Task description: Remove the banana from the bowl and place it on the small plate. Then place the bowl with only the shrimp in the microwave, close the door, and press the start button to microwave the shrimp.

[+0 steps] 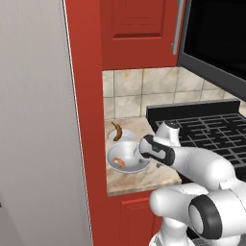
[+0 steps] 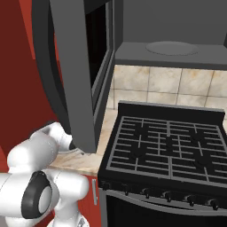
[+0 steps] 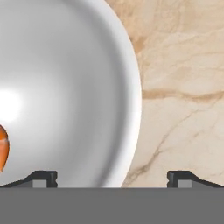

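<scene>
We hold the gripper (image 3: 112,177) wide and empty, straddling the rim of the bowl (image 1: 126,158) on the bench (image 1: 144,178); the banana (image 1: 116,131) already lies on the small plate (image 1: 126,135), and the shrimp (image 3: 2,151) sits alone in the bowl. To grasp well, we judge one finger should drop inside the rim and one outside before closing, keeping the bowl level for the microwave (image 2: 173,26).

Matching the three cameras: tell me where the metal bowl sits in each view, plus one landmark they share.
Left base view: the bowl sits lower centre on the marble counter, left of the stove, in front of the small plate with the banana.
Right base view: the open microwave door hides most of that spot; only a sliver of the bowl's rim shows by the gripper.
Hand view: it fills the left half, shrimp at its left edge.
Shared landmark: the marble counter.
</scene>
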Controlling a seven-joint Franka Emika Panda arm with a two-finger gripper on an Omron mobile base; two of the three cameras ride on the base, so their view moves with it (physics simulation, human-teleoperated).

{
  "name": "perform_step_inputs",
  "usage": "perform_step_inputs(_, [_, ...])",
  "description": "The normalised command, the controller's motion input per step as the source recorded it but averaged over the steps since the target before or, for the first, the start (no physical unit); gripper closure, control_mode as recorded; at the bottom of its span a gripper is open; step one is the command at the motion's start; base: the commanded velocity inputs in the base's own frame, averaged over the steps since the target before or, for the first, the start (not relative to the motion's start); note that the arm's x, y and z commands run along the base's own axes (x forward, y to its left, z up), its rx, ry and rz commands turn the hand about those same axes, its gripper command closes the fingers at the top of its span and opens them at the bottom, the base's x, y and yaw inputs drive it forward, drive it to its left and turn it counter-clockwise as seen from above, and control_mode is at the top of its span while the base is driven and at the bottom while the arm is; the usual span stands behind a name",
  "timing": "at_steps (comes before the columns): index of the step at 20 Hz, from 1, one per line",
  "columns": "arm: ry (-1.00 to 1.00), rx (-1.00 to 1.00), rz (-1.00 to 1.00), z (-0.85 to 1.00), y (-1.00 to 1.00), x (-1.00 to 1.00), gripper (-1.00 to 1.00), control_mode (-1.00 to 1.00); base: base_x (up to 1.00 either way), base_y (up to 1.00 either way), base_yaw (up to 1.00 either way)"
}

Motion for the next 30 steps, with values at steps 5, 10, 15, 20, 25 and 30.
perform_step_inputs(5, [0.0, 0.0, 0.04, -0.18, 0.03, 0.17, -1.0, -1.0, 0.0, 0.0, 0.0])
perform_step_inputs(10, [0.0, 0.0, 0.03, -0.15, 0.09, 0.17, -1.0, -1.0, 0.0, 0.0, 0.0])
perform_step_inputs(15, [0.0, 0.0, 0.0, -0.04, 0.12, 0.01, 1.0, -1.0, 0.0, 0.0, 0.0])
perform_step_inputs(20, [0.0, 0.0, 0.0, 0.0, 0.07, -0.01, 1.0, -1.0, 0.0, 0.0, 0.0])
perform_step_inputs(25, [-0.1, 0.02, 0.0, 0.14, 0.0, -0.08, 1.0, -1.0, 0.0, 0.0, 0.0])
perform_step_inputs(30, [-0.27, 0.06, 0.0, 0.63, -0.07, -0.23, 1.0, -1.0, 0.0, 0.0, 0.0])
